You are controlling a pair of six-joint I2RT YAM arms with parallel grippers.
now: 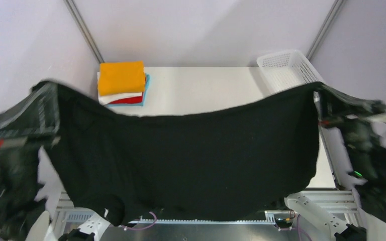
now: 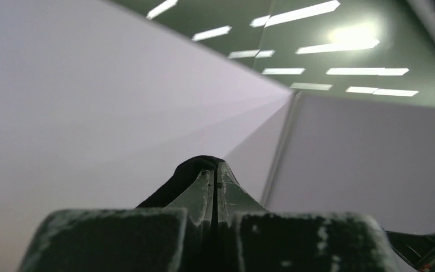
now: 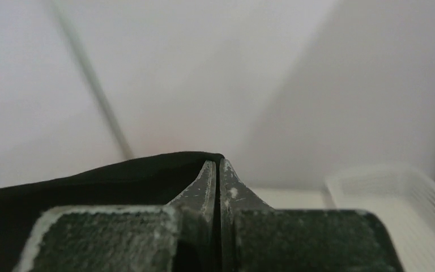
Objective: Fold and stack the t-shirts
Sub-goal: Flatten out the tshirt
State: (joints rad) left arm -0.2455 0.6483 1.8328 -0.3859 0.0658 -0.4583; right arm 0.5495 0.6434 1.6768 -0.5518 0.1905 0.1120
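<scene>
The black t-shirt (image 1: 186, 160) hangs stretched wide in the air between my two arms and hides most of the table front. My left gripper (image 1: 47, 89) is shut on its upper left corner; in the left wrist view the black cloth (image 2: 175, 184) is pinched between the closed fingers (image 2: 201, 192). My right gripper (image 1: 317, 89) is shut on the upper right corner; the cloth (image 3: 90, 184) runs left from the closed fingers (image 3: 204, 187). A folded stack with the orange shirt (image 1: 121, 77) on top, then white, red and light blue, lies at the back left.
A white mesh basket (image 1: 287, 68) stands at the back right of the white table (image 1: 206, 85); it also shows in the right wrist view (image 3: 396, 198). Grey walls and slanted metal posts close in the back.
</scene>
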